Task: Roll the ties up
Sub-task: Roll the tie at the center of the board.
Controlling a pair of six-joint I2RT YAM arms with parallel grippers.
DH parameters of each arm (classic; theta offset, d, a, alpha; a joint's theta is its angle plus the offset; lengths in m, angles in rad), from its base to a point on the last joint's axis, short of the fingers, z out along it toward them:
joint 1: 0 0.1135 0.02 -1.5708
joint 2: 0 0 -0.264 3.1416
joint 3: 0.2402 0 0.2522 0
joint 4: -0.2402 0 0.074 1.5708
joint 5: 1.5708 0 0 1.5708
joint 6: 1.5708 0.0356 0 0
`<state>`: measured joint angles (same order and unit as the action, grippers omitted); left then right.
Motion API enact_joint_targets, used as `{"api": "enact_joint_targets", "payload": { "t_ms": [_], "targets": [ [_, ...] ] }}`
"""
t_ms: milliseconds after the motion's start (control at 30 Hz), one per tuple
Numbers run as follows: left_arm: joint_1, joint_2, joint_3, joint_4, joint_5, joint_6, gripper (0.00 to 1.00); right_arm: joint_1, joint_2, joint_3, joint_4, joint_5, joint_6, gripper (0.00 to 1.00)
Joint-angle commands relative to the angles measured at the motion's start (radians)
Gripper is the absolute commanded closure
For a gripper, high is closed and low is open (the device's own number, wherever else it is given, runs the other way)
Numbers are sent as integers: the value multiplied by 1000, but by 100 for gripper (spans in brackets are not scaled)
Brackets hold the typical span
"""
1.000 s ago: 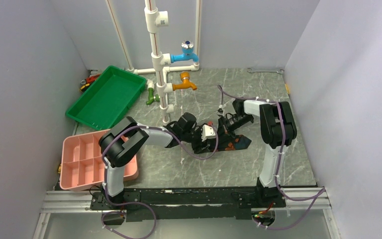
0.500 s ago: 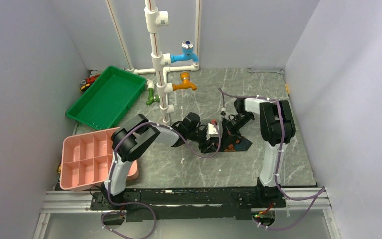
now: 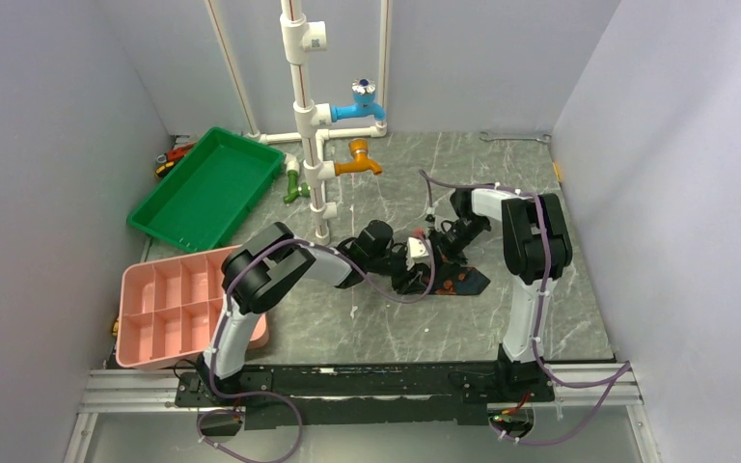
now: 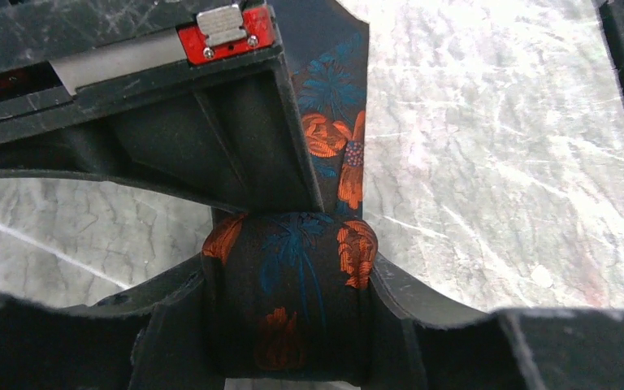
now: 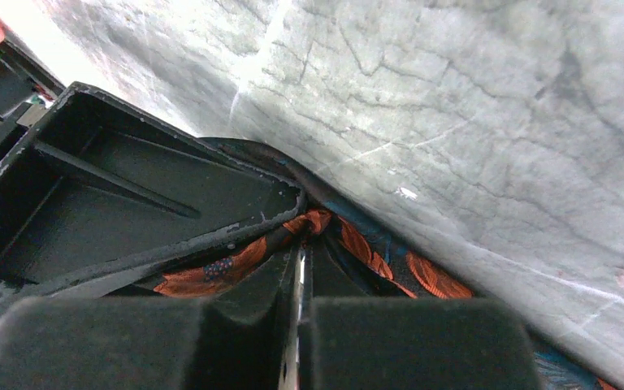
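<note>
The tie (image 3: 465,281), black with orange-red flowers, lies on the grey marble table, its pointed end to the right. My left gripper (image 3: 413,278) is shut on the rolled part of the tie (image 4: 292,284), which sits upright between its fingers (image 4: 422,301). The flat rest of the tie (image 4: 337,122) runs away from the roll. My right gripper (image 3: 441,256) stands just behind the roll, its body (image 4: 171,106) close over it. In the right wrist view its jaws (image 5: 301,244) are closed on a bunched edge of the tie (image 5: 374,252).
A white pipe stand (image 3: 320,174) with blue and orange taps rises behind the left arm. A green tray (image 3: 207,188) sits at back left, a pink compartment box (image 3: 169,309) at front left. A wrench (image 3: 513,138) lies by the back wall.
My left arm has stretched further right and its gripper with the roll has moved toward the tie's pointed end. My right gripper has shifted slightly to the front right and stays at the tie.
</note>
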<state>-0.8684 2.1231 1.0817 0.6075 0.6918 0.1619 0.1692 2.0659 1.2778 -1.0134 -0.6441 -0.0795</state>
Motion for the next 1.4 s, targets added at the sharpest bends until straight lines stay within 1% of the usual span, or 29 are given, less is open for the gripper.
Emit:
{"api": "enact_joint_targets", "payload": {
  "t_ms": [0,67,100,133,200,300,367,400,433,533,600,700,800,967,1033,1100,1133,1167,1267,1300,1333,1367],
  "targets": [
    [-44,-39,-33,-206,-188,76,66,3,3,29,118,122,-108,88],
    [-41,-80,-82,-271,-257,109,70,-34,-48,39,85,98,-143,69],
    [-41,-98,-113,-287,-284,121,71,-54,-78,50,58,79,-164,61],
    [-41,-115,-141,-297,-301,132,72,-73,-91,63,24,63,-185,56],
    [-43,-131,-171,-342,-332,145,73,-104,-108,92,-54,20,-224,52],
    [-49,-129,-159,-441,-359,150,72,-128,-137,97,-133,-88,-249,46],
    [-55,-127,-146,-479,-371,158,70,-126,-165,68,-146,-187,-228,40],
    [-60,-124,-133,-496,-377,162,70,-124,-175,48,-136,-234,-203,36],
    [-64,-117,-118,-513,-381,164,68,-117,-182,25,-119,-277,-176,34],
    [-75,-93,-65,-566,-396,162,61,-83,-177,-25,-71,-343,-121,33],
    [-78,-82,-42,-584,-397,160,60,-59,-175,-54,-27,-363,-91,37],
    [-79,-76,-29,-593,-390,157,60,-31,-165,-81,13,-335,-75,41],
    [-80,-76,-30,-594,-380,158,60,-18,-151,-115,78,-304,-48,47],
    [-80,-78,-37,-593,-363,168,59,-17,-112,-129,159,-303,-13,54],
    [-80,-75,-36,-593,-354,164,59,-18,-86,-116,168,-296,-11,62],
    [-80,-75,-37,-590,-340,163,58,-23,-69,-111,172,-272,-12,73],
    [-80,-77,-39,-585,-334,162,57,-27,-63,-112,176,-261,-12,76],
    [-80,-78,-42,-580,-326,165,57,-31,-61,-114,179,-253,-10,76],
    [-80,-76,-39,-577,-315,171,57,-39,-60,-116,194,-233,-1,59],
    [-80,-74,-37,-579,-312,172,57,-40,-65,-119,206,-232,6,55],
    [-80,-73,-35,-582,-311,174,57,-40,-71,-123,220,-234,14,54],
    [-80,-70,-32,-585,-310,176,57,-40,-75,-125,234,-242,21,56]
  ]
}}
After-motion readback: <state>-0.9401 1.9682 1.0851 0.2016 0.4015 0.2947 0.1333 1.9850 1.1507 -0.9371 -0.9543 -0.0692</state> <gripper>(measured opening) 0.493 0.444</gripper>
